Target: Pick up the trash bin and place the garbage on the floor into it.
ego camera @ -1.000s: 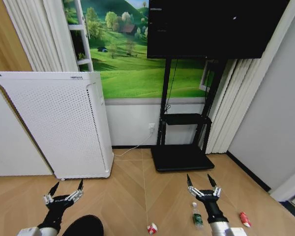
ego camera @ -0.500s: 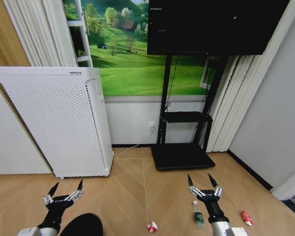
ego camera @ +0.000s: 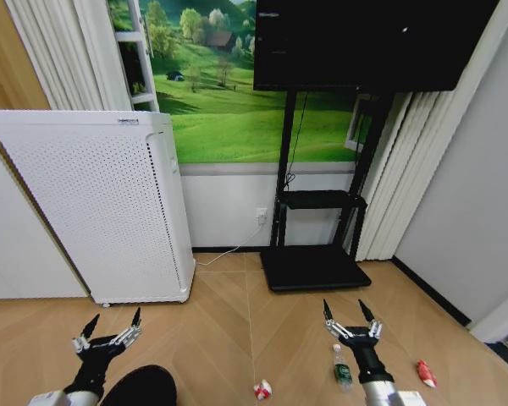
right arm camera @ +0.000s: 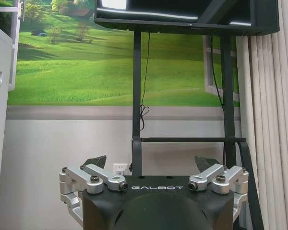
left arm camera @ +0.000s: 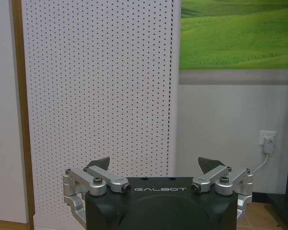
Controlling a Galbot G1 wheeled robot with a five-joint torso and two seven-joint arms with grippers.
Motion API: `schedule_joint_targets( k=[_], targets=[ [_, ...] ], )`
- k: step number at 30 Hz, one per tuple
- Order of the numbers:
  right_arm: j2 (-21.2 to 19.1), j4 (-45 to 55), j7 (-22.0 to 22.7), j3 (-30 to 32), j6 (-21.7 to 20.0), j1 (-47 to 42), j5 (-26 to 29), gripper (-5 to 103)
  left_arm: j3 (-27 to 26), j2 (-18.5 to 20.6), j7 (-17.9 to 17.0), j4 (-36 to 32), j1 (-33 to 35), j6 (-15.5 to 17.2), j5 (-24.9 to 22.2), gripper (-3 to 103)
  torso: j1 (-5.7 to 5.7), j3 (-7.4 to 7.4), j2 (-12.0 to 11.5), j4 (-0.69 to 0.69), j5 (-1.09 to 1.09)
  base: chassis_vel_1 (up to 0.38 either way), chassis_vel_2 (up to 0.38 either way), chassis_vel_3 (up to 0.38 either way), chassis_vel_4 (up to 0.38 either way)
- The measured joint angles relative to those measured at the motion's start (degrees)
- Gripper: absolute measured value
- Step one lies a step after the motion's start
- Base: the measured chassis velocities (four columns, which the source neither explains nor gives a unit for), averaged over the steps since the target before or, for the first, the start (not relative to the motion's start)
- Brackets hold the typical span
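Observation:
Both my grippers hang low over the wooden floor with their fingers spread and nothing between them. In the head view my left gripper [ego camera: 114, 321] is at the lower left and my right gripper [ego camera: 343, 306] at the lower right. The garbage lies on the floor: a red-and-white scrap [ego camera: 262, 391] between the arms, a clear green-labelled bottle [ego camera: 340, 373] just beside the right wrist, and a red wrapper [ego camera: 422, 374] farther right. A black rounded shape [ego camera: 144, 386] sits at the bottom edge by my left arm; whether it is the trash bin I cannot tell.
A tall white perforated air purifier [ego camera: 102, 211] stands ahead on the left, and my left gripper [left arm camera: 156, 165] faces it. A black TV stand [ego camera: 313, 266] with a screen stands ahead of my right gripper [right arm camera: 149, 163]. Bare floor lies between them.
The whole picture has shifted slightly, so the camera moved. Both grippers hold the same open pose, and the garbage lies where it was.

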Motion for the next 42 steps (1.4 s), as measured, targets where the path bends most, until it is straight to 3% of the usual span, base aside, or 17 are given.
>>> schedule_joint_targets(
  k=[8,16,19,21,25,26,28,29,30,31,34,35,36,42],
  targets=[
    [0.1,0.1,0.1,0.0,0.0,0.0,0.2,100,-0.1,0.0,0.0,0.0,0.0,-0.5,0.2,100,-0.59,-1.44,-2.1,0.00,0.00,0.000,0.000,0.000,0.000],
    [0.0,0.1,0.1,0.0,-0.1,-0.1,0.2,100,-0.3,0.3,-0.4,0.1,0.4,-0.8,1.5,100,-0.75,-1.55,-2.3,0.00,-0.01,0.000,0.000,0.000,0.000],
    [0.0,-0.2,0.2,-0.2,-0.3,-0.1,0.2,100,-1.4,1.4,-3.5,0.1,2.1,1.7,0.9,100,-0.75,-1.52,-2.3,0.00,0.00,0.000,0.000,0.000,0.000],
    [-0.1,-0.5,0.5,-0.3,-0.4,-0.1,0.1,100,-3.2,3.0,-8.5,1.0,3.9,4.5,-1.7,100,-0.75,-1.48,-2.2,0.00,-0.01,0.000,0.000,0.000,0.000],
    [-0.2,-1.1,1.3,-0.1,-0.5,-0.1,0.1,100,-6.2,4.8,-11.6,1.8,6.6,7.8,-6.7,100,-0.74,-1.43,-2.2,0.00,-0.01,0.000,0.000,0.000,0.000],
    [-0.2,-1.4,1.8,-0.1,-0.6,0.0,0.1,100,-6.8,5.1,-13.1,1.7,7.4,9.4,-9.9,100,-0.73,-1.41,-2.1,0.00,-0.01,0.000,0.000,0.000,0.000],
    [-0.2,-1.9,2.5,-0.1,-0.8,0.3,0.1,100,-7.5,5.3,-18.9,0.7,9.3,15.8,-21.4,100,-0.70,-1.38,-2.1,0.00,0.00,0.000,0.000,0.000,0.000],
    [-0.2,-1.9,2.5,-0.1,-0.8,0.3,0.1,100,-7.5,5.3,-18.9,0.7,9.3,15.8,-21.4,100,-0.70,-1.38,-2.1,0.00,0.00,0.000,0.000,0.000,0.000],
    [-0.2,-2.2,2.7,-0.2,-0.9,0.5,0.1,100,-7.7,5.4,-21.6,0.5,10.1,19.5,-26.1,100,-0.70,-1.36,-2.1,0.00,0.00,0.000,0.000,0.000,0.000],
    [-0.2,-2.2,2.7,-0.2,-0.9,0.5,0.1,100,-7.7,5.4,-21.6,0.5,10.1,19.5,-26.1,100,-0.70,-1.36,-2.1,0.00,0.00,0.000,0.000,0.000,0.000],
    [-0.1,-3.2,2.8,-0.7,-0.9,0.9,0.0,100,-8.0,6.2,-25.0,1.0,11.9,24.5,-30.7,100,-0.67,-1.31,-2.0,0.00,-0.01,0.000,0.000,0.000,0.000],
    [-0.1,-3.2,2.8,-0.7,-0.9,0.9,0.0,100,-8.0,6.2,-25.0,1.0,11.9,24.5,-30.7,100,-0.67,-1.31,-2.0,0.00,-0.01,0.000,0.000,0.000,0.000],
    [-0.1,-3.6,2.8,-0.8,-0.9,1.1,0.0,100,-8.3,6.8,-26.2,0.8,13.3,26.2,-33.7,100,-0.66,-1.30,-2.0,0.00,-0.01,0.000,0.000,0.000,0.000],
    [-0.3,-5.0,2.8,-0.9,-0.7,1.6,0.0,100,-8.7,8.1,-25.8,1.9,16.6,26.5,-34.3,100,-0.65,-1.26,-1.9,0.00,0.00,0.000,0.000,0.000,0.000]
  ],
)
